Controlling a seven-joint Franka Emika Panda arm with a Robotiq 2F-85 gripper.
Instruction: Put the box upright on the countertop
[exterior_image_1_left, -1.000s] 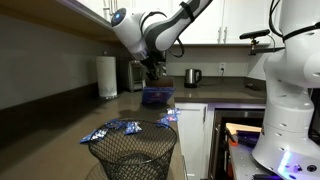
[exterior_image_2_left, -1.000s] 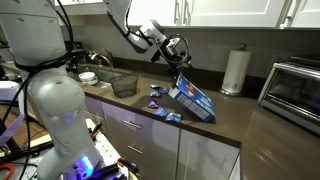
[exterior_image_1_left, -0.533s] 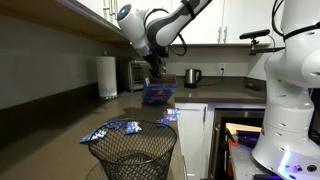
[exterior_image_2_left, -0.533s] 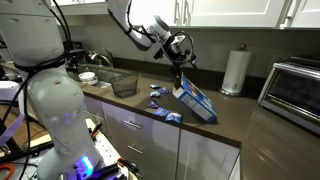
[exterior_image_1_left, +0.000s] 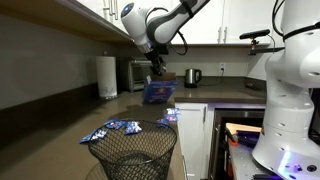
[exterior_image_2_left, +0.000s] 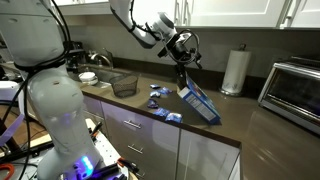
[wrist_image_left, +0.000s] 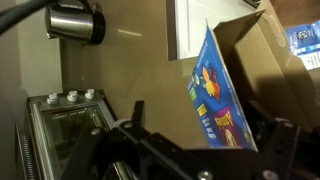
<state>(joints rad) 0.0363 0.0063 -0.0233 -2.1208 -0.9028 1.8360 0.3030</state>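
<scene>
So the box (exterior_image_2_left: 201, 103) is sitting tilted on the countertop (exterior_image_2_left: 262, 132). Its low end is down on the counter and its high end is up at the gripper (exterior_image_2_left: 182, 80), so it's leaning and not upright yet. In the wrist view the blue printed face (wrist_image_left: 222, 100) is seen at a steep slant, with a dark finger (wrist_image_left: 136, 112) off to one side and more gripper structure on the other. There's a visible gap on that finger's side. The jaws aren't clamped on the carton, just propping it up.

From the opposite angle the box (exterior_image_1_left: 157, 93) leans right below the gripper (exterior_image_1_left: 157, 74), with its printed side facing the camera.

A few crinkly blue-white snack packets (exterior_image_2_left: 160, 101) lie in front of the box's raised end, and more are scattered near the wire basket (exterior_image_1_left: 133, 150). A paper towel roll (exterior_image_2_left: 235, 72) stands farther along the counter, well apart from the box, with the silver toaster oven (exterior_image_2_left: 296, 86) beyond it. A steel kettle (exterior_image_1_left: 192, 76) stands at the back. The wrist view catches the kettle (wrist_image_left: 76, 22) and the toaster oven (wrist_image_left: 62, 132) too.
</scene>
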